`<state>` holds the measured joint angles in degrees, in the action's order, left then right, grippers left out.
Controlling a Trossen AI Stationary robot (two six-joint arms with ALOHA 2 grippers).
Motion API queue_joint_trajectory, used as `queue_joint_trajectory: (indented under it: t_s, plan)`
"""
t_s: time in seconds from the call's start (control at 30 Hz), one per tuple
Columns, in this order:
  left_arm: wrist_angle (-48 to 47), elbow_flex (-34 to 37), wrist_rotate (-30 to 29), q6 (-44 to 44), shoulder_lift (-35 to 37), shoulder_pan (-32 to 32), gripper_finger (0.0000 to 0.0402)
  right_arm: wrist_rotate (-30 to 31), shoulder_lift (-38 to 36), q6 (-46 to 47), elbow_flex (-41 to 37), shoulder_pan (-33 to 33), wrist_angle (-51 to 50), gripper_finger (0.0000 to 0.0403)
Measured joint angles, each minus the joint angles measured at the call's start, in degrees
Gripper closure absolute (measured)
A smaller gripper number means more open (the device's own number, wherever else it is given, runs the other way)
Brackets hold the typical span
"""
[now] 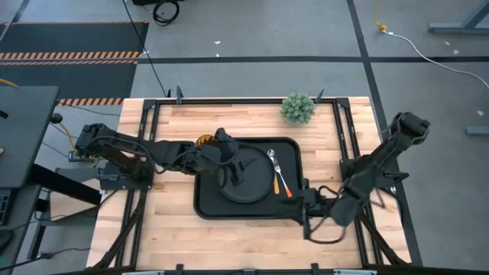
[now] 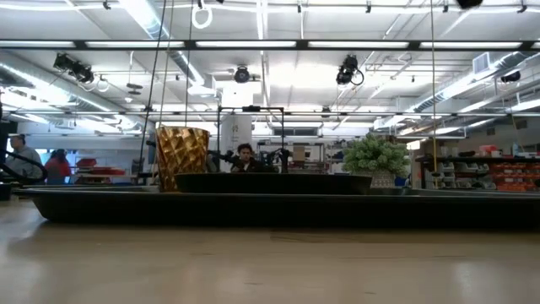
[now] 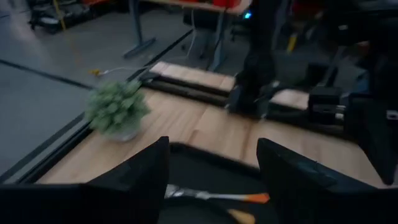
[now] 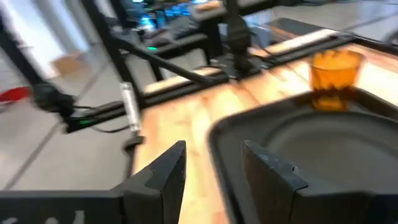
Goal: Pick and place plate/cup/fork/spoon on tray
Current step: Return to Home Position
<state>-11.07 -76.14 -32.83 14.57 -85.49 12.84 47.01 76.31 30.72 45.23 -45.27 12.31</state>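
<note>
The table [image 1: 168, 229] was light wood with a smooth, slightly shiny top. On it, the tray [image 1: 208, 208] looked like matt black plastic, and the plate [image 1: 256, 191] inside the tray was matt black too. The fork [image 1: 276, 169] and spoon [image 1: 283, 180] on the tray had shiny metal heads. On the tray, the cup [image 4: 334, 70] was translucent amber with a faceted surface.

High cam looks straight down on the table [image 1: 168, 229]; low cam sits at tabletop level (super close); both catch the tray [image 1: 206, 208] and plant [image 1: 298, 108].
</note>
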Motion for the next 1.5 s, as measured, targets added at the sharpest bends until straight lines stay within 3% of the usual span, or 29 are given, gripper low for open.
queue_joint_trajectory:
  t_s: [0.3,0.77,0.93,1.27,1.4,1.5]
  plan:
    - [1.8,0.0,-5.0,8.6,0.0,0.3,0.0167,-7.2,-9.8,-10.5,0.0,-4.2,-1.2,0.0241]
    - [1.4,0.0,-4.4,10.4,-0.1,0.0,0.0168,-3.2,-16.0,-22.2,0.0,-4.5,-0.6,0.0241]
    - [1.7,0.0,-4.4,11.2,-0.1,-0.2,0.0168,-4.1,-16.1,-13.2,0.0,-4.6,-4.1,0.0241]
    - [1.9,0.0,-6.6,19.6,-0.1,-0.3,0.0168,-16.0,-21.9,1.7,0.0,-6.3,-24.8,0.0241]
    - [1.9,0.0,-6.9,20.4,-0.1,-0.3,0.0168,-24.6,-25.8,5.3,0.0,-7.6,-33.0,0.0241]
    - [1.9,0.0,-7.0,22.5,-0.1,-0.3,0.0168,-27.2,-28.1,6.7,0.0,-8.2,-36.0,0.0241]
